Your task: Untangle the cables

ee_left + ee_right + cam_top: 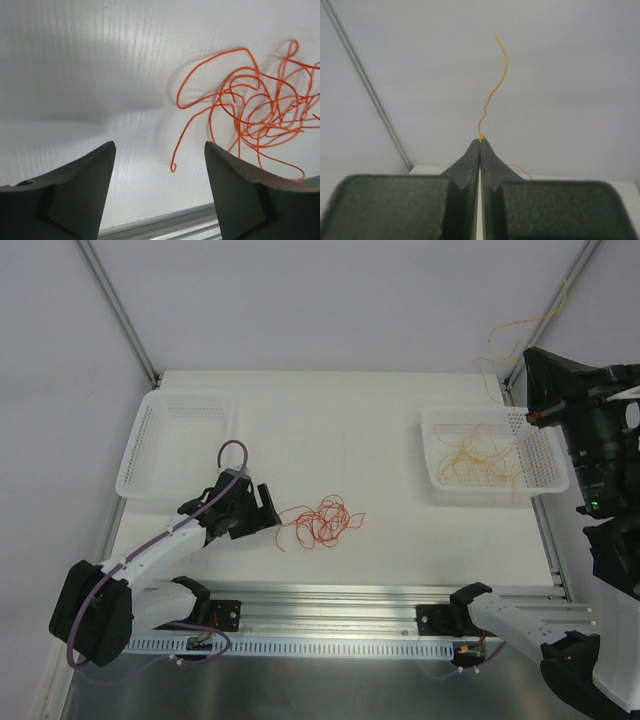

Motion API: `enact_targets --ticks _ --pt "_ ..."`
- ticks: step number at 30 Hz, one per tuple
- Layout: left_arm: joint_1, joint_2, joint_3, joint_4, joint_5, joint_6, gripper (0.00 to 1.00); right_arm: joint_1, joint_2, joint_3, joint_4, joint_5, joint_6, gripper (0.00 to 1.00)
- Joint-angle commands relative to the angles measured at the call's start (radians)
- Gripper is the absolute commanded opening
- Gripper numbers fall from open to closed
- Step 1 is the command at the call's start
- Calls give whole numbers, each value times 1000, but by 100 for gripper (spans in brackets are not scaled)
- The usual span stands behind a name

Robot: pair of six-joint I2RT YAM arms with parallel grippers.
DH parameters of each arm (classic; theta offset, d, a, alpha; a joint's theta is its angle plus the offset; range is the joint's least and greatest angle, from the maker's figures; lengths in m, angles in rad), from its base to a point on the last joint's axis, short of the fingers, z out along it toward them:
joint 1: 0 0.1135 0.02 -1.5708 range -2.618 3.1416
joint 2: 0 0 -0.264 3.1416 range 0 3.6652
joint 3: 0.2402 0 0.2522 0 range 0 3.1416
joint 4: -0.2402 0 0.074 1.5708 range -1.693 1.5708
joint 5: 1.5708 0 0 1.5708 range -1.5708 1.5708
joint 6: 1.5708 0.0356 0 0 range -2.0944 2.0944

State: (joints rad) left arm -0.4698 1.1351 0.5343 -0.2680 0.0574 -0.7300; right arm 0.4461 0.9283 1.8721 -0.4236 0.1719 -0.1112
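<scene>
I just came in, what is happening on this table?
The left gripper, jaws open, hovers beside the red-orange tangle lying on the table. The right gripper is shut on one yellow cable, held up in the air near the right basket, which holds more yellowish strands.

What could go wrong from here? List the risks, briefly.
1. The right gripper pinches the yellow cable only at its fingertips; it could slip free.
2. That cable hangs toward the basket, so it may snag the yellow pile there.
3. The left gripper, open beside the red-orange tangle, might grab several loops at once.
</scene>
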Motion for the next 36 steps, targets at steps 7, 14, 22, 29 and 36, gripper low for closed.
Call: enact_targets --ticks 7,14,22,29,36 --pt "5 -267 142 -103 -33 174 99 -47 102 -51 -6 170 -160 1" --pt "5 -425 162 -132 -53 289 99 -219 122 -158 8 81 -101 1" --pt "5 -540 136 -168 -77 334 99 -430 179 -202 17 -118 47 1" --pt "5 -543 109 -178 -79 336 99 -583 205 -255 29 -221 131 1" --pt "7 -522 92 -178 -64 337 99 -673 178 -500 92 -295 165 1"
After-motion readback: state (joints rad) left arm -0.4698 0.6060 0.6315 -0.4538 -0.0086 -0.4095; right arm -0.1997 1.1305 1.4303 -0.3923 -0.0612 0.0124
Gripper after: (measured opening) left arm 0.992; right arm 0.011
